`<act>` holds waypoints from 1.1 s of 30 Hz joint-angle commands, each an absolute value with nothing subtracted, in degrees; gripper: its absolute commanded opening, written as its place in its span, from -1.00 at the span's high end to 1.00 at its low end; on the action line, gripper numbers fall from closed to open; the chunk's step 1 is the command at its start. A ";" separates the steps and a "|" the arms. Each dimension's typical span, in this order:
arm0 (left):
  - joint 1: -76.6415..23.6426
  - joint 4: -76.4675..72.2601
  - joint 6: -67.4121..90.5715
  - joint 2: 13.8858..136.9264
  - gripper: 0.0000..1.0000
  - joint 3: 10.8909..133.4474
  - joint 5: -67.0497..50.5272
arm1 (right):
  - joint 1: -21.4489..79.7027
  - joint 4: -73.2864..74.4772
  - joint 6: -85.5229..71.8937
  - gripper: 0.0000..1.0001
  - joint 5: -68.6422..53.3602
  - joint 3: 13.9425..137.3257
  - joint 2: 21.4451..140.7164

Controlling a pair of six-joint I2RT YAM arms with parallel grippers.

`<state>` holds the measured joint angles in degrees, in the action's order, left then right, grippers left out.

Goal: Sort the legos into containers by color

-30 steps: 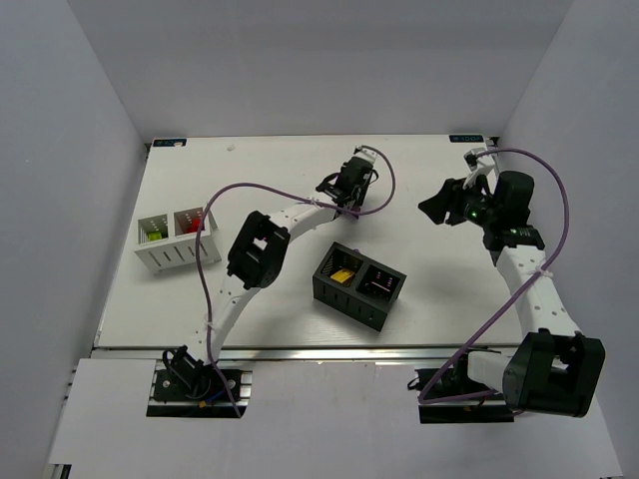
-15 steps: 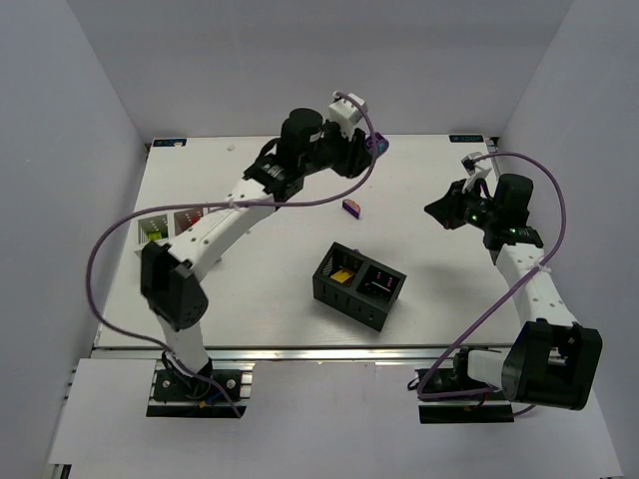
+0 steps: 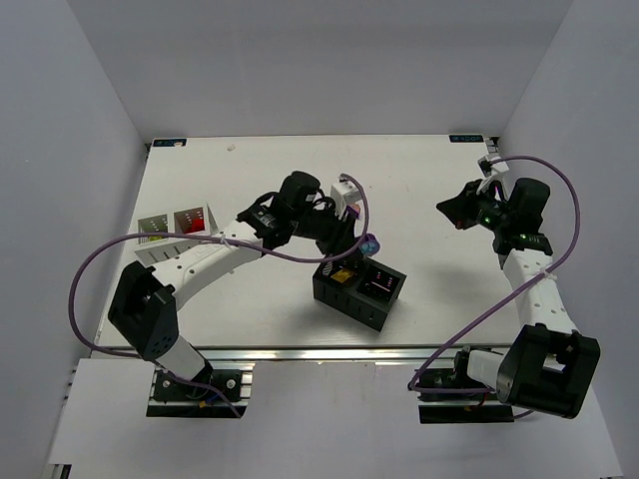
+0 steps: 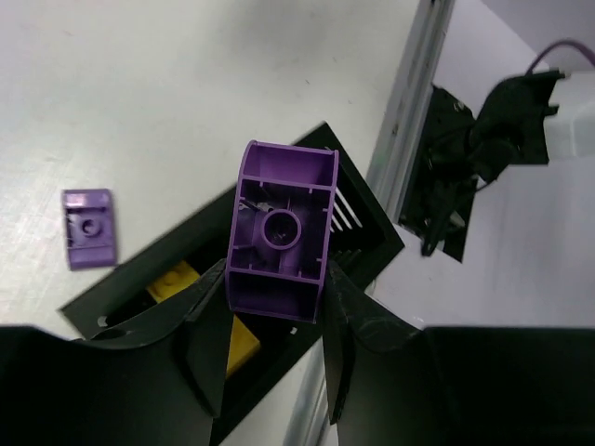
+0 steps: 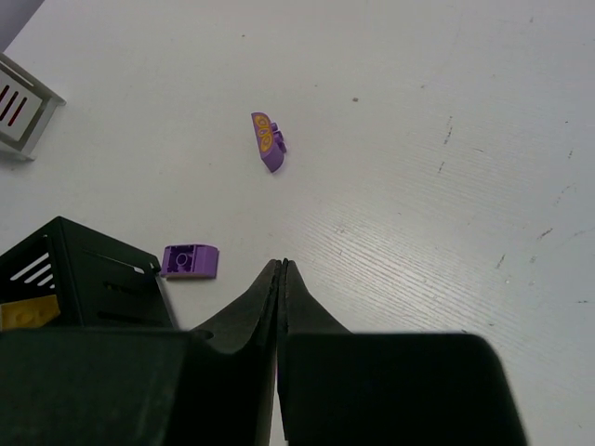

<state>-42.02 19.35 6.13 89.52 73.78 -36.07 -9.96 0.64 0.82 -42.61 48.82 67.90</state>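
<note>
Left wrist view gives the clearest read: the left gripper (image 4: 277,283) pinches a purple brick (image 4: 279,232) by its lower edge, hollow underside facing the lens, and hangs above the black box (image 4: 372,246). One cell of that box holds a yellow brick (image 4: 177,277). The neighbouring cell is too dark to judge, so it may or may not contain purple already. From the top external view the brick sits near the far rim of the box rather than squarely over a cell. The sound move, I judge, is to bring it over the middle of the non-yellow cell, well clear of the divider. It should then go down close to the opening before the fingers part, so that the brick cannot bounce across or out. The right gripper (image 5: 281,271) has its fingers pressed together on nothing, above bare table (image 5: 446,186). Two more purple pieces lie loose there, one (image 5: 190,261) just beside the box, one (image 5: 268,141) farther off.
</note>
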 commanded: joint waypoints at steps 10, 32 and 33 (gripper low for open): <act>-50.01 19.51 7.12 89.91 0.60 72.42 -34.99 | -11.69 -0.53 3.16 0.40 -46.05 49.04 69.26; -50.45 24.08 5.97 83.18 1.00 79.20 -21.03 | -4.68 18.57 38.10 0.25 -64.17 60.97 78.73; -50.45 24.00 5.98 81.14 1.00 78.32 -14.48 | -3.61 21.33 43.97 0.16 -60.42 64.13 80.66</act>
<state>-51.11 22.92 6.09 90.08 77.45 -24.34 -6.87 11.81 24.53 -57.78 56.38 77.30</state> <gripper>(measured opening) 0.032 0.411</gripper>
